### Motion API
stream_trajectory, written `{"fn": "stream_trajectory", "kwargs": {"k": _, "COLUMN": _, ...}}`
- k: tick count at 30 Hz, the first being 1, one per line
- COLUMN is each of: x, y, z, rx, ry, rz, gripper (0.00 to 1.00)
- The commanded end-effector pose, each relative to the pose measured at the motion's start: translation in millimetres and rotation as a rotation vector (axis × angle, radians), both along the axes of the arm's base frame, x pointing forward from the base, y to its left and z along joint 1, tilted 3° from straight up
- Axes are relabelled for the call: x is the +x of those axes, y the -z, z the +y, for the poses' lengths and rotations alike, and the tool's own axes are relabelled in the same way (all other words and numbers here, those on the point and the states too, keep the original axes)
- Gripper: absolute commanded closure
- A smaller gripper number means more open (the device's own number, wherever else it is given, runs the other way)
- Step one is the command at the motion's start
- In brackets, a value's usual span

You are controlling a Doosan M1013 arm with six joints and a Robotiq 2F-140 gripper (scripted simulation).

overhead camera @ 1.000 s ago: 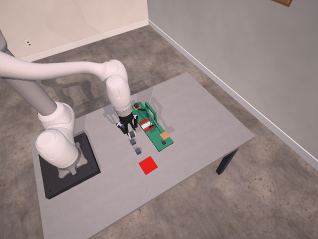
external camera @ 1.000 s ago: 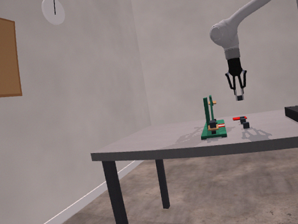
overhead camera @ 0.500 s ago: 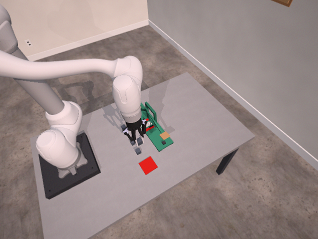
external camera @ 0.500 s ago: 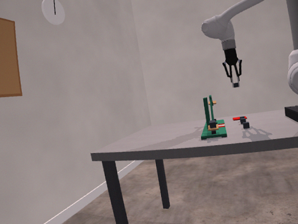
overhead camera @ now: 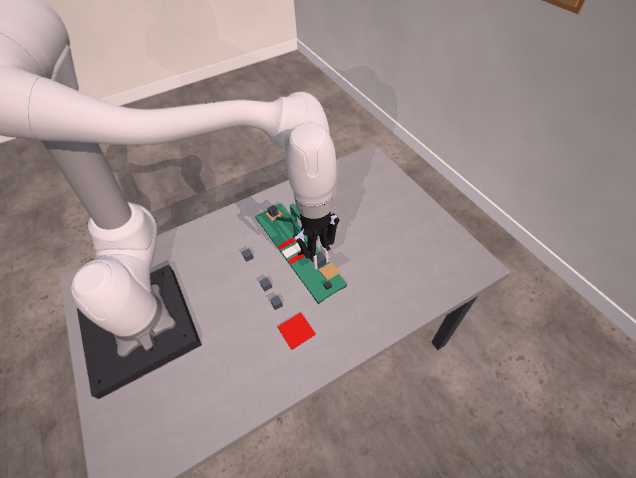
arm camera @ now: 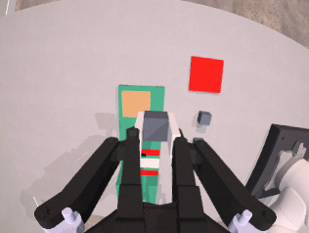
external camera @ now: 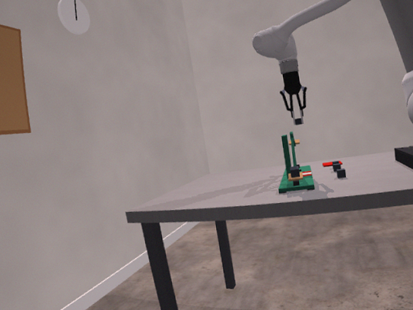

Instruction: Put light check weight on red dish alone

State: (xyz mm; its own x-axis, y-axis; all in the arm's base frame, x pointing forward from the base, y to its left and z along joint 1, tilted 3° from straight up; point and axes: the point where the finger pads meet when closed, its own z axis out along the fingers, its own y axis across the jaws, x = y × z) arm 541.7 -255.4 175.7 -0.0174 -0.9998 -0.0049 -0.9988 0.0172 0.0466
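Soft even light, faint shadows on the table (overhead camera: 411, 246); wrist view bulges.

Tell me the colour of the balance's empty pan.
Tan; the empty pan shows best in the wrist view.

arm stretched out, wrist vertical, pincer (external camera: 297, 120) pointing straight down, hanging high above the surface (external camera: 212, 195). fingers closed on a grey check weight (arm camera: 154, 124).
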Motion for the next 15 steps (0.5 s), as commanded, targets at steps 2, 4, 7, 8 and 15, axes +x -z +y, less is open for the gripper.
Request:
{"fn": "stream_trajectory", "kwargs": {"k": 2, "x": 31.3, "y": 3.8, "z": 0.4, "rx": 0.0, "ry": 0.001, "rz": 0.003, "gripper": 0.76}}
{"fn": "stream_trajectory", "kwargs": {"k": 4, "x": 33.3, "y": 4.1, "z": 0.6, "rx": 0.0, "ry": 0.001, "rz": 0.003, "gripper": 0.76}}
{"fn": "stream_trajectory", "kwargs": {"k": 7, "x": 33.3, "y": 4.1, "z": 0.6, "rx": 0.0, "ry": 0.001, "rz": 0.003, "gripper": 0.76}}
{"fn": "stream_trajectory", "kwargs": {"k": 8, "x": 33.3, "y": 4.1, "z": 0.6, "rx": 0.0, "ry": 0.001, "rz": 0.003, "gripper": 0.76}}
{"fn": "stream_trajectory", "kwargs": {"k": 15, "x": 33.3, "y": 4.4, "z": 0.6, "rx": 0.0, "ry": 0.001, "rz": 0.003, "gripper": 0.76}}
